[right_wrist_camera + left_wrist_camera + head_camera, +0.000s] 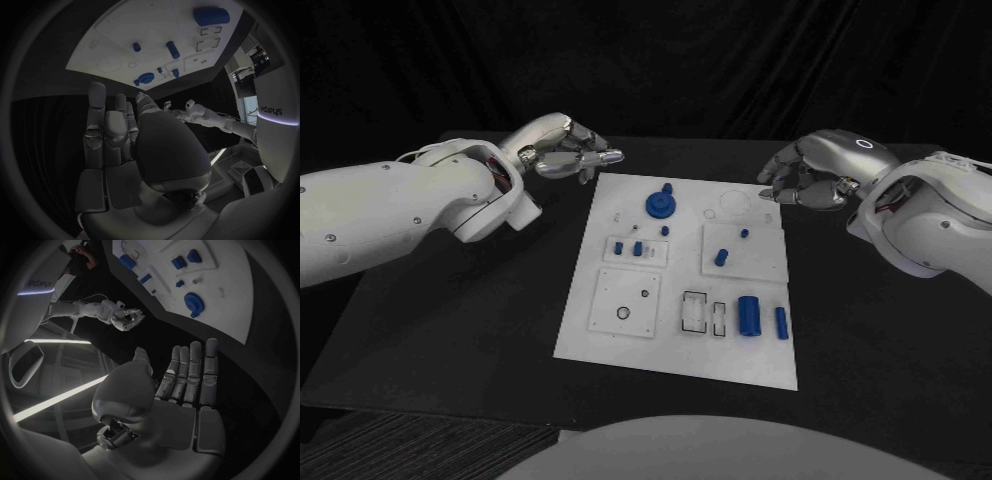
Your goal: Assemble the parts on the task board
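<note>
The white task board [678, 345] lies in the middle of the black table. On it are a round blue part [661, 205] near the far edge, small blue pieces [629, 247] in a left recess, a blue peg [721, 257] and a blue cylinder [749, 314] near the front right. My left hand [567, 150] hovers beyond the board's far left corner, holding nothing. My right hand [805, 180] hovers at the far right corner, also holding nothing. In the left wrist view the left hand [187, 385] has straight fingers clear of the board [231, 315]. The right hand [119, 135] has one finger curled in.
Black table [459, 320] surrounds the board on all sides, with a dark curtain behind. Empty outlined slots [694, 311] sit beside the blue cylinder. A thin blue bar [780, 322] lies near the board's right edge.
</note>
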Controlling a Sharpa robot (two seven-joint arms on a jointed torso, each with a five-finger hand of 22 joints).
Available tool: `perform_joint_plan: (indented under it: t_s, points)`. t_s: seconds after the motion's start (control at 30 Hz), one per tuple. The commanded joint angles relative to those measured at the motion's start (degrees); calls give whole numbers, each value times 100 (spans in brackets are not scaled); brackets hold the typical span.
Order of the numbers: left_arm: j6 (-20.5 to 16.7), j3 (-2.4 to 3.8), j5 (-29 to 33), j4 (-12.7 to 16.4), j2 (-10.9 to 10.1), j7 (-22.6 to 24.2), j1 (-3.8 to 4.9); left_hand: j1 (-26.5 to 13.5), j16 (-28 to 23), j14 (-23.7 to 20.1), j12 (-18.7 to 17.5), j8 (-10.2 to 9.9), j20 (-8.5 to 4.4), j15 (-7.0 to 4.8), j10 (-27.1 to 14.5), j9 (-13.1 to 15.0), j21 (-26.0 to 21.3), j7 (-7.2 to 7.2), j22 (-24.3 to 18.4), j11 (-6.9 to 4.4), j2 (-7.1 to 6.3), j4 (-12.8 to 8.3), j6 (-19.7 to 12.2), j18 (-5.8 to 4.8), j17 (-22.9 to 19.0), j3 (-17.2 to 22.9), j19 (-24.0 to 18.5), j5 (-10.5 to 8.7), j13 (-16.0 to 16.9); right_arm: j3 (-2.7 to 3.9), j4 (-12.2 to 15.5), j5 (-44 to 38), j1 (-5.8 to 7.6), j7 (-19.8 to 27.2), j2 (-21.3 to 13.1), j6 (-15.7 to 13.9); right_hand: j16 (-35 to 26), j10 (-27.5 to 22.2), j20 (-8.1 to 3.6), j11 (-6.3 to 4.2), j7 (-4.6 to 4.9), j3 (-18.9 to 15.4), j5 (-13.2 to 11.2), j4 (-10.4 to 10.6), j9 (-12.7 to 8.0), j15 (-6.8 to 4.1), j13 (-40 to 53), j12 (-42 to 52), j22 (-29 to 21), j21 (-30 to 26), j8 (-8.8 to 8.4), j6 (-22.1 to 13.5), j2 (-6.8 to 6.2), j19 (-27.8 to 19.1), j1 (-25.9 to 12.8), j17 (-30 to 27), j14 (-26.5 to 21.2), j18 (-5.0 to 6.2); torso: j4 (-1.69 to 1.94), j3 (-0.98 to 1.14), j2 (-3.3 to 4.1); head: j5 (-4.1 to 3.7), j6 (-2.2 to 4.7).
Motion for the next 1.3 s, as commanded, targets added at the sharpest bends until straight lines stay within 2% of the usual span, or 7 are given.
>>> perform_joint_plan:
  t_s: [0.03,0.17,0.3,0.43,0.57,0.9,1.3]
  points:
    - [-12,0,638,-27,-12,1061,-102,254,-8,283,-676,-96,85,-46,-96,-606,-79,-4,43,-18,83,-14,-144,165,-444,-186,189,241,-931,2,-44,-318,24,60,60,521,501,-229,49,109,-70,52,-30,-29,3,121,-387,-515,5,-101,-96,23,-97,-9,139,406,216,6,0,-3,3,18,-1]
    - [-7,-1,771,-53,-36,1453,-245,430,3,513,-1138,-113,105,-177,-226,-1245,-149,-67,94,-83,160,-6,-358,288,-814,-327,361,399,-1693,2,-96,-524,25,-7,138,912,776,-1016,36,190,-242,-12,-203,-147,-72,76,-630,-873,-171,-733,-382,-276,-196,-257,186,604,106,91,-1,-8,3,-11,-1]
    - [39,-1,1126,-98,-42,1879,-382,696,-78,420,-1361,-122,100,-178,-362,-1671,-291,-107,89,-145,186,-11,-536,302,-1039,-350,346,627,-2127,1,-137,-790,-9,-42,205,1225,798,-1236,46,175,-198,-61,-197,-234,-74,79,-656,-847,-179,-792,-448,-305,-185,-274,184,588,20,92,-8,-4,10,-35,-1]
    - [113,-2,1414,-138,-43,2223,-481,985,-878,-719,-1425,-100,275,171,-552,-2205,-1084,-150,-205,-186,232,-11,-582,144,-1694,-408,-409,843,-2600,1,-166,-1000,-60,-33,253,1356,756,-1263,48,172,-227,-68,-103,-285,-73,82,-656,-794,-182,-821,-472,-308,-174,-283,203,531,-32,92,12,-5,15,-79,-1]
    - [177,-2,1580,-158,-52,2475,-554,1143,-1737,-1659,-1300,-46,161,56,-725,-2618,-2218,-194,-870,-218,294,-3,-511,134,-2531,-460,-1417,954,-3016,1,-186,-1099,-115,-13,274,1422,739,-1286,49,169,-211,-69,71,-337,-58,81,-661,-727,-183,-858,-477,-263,-160,-296,212,491,-81,92,5,-4,17,-97,-1]
    - [385,-2,1689,-181,-71,2609,-637,1273,-2200,-1953,-934,98,187,37,-848,-3107,-2976,-200,-1682,-197,379,-1,-463,164,-3461,-483,-2016,1129,-3579,1,-254,-1163,-263,52,323,1456,658,-1344,36,154,-206,35,929,-491,62,74,-673,-523,-123,-956,-458,-114,-192,-370,251,333,-235,89,5,-8,11,-120,-1]
    - [498,-2,1700,-205,-80,2577,-694,1312,-2237,-1950,-800,179,255,68,-874,-3220,-2952,-199,-1898,-174,389,-2,-446,199,-3670,-467,-2078,1195,-3729,1,-386,-1170,-398,116,438,1191,684,-1360,28,175,-155,149,1202,-544,119,78,-669,-413,-37,-959,-494,-147,-230,-386,243,312,-260,84,-4,3,9,-119,-1]
